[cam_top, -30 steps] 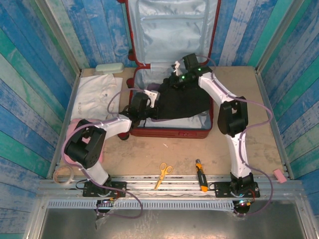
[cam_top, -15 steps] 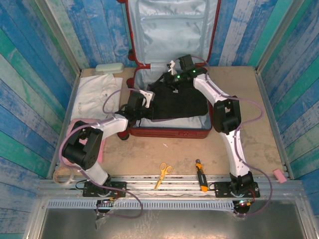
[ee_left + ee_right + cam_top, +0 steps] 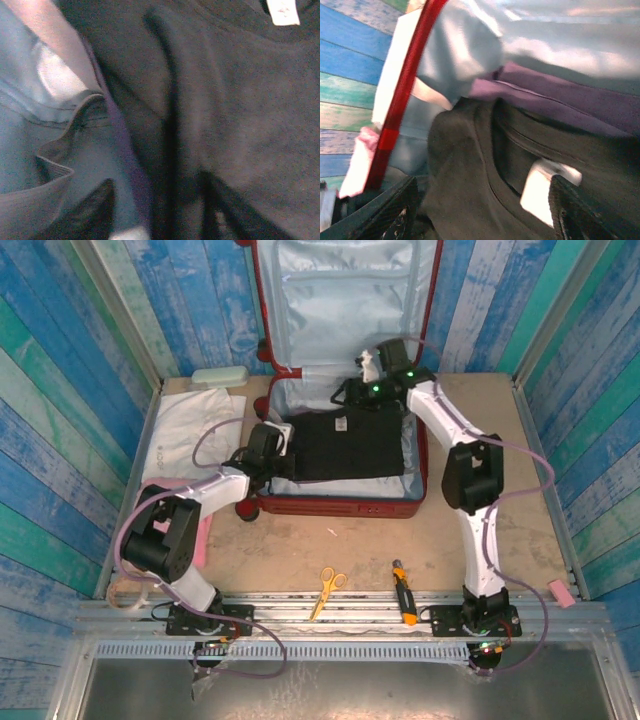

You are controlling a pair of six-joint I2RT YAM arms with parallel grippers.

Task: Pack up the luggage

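The luggage (image 3: pixel 340 508), dark red, lies open on the table with its lid standing against the back wall, grey-blue lining (image 3: pixel 345 300) showing. A black garment (image 3: pixel 350 445) lies folded flat in its base. My left gripper (image 3: pixel 270 443) hovers at the garment's left edge, open, fingers (image 3: pixel 95 210) apart over the black cloth (image 3: pixel 240 100) and lining (image 3: pixel 30 165). At the garment's far edge my right gripper (image 3: pixel 366 390) is open. Its fingers (image 3: pixel 580 212) straddle the collar and white label (image 3: pixel 542 192), beside the red rim (image 3: pixel 405 95).
A white folded bag (image 3: pixel 195 435) and a pale green case (image 3: pixel 220 377) lie left of the luggage. A pink item (image 3: pixel 205 538) and a tape roll (image 3: pixel 128 590) sit near the left arm. Yellow scissors (image 3: pixel 327 585), a screwdriver (image 3: pixel 403 592) and a pink block (image 3: pixel 560 592) lie along the front.
Both grippers have opened and let go of the black garment, which dropped from a raised, bunched shape to lie flat in the luggage. The right gripper moved toward the far right.
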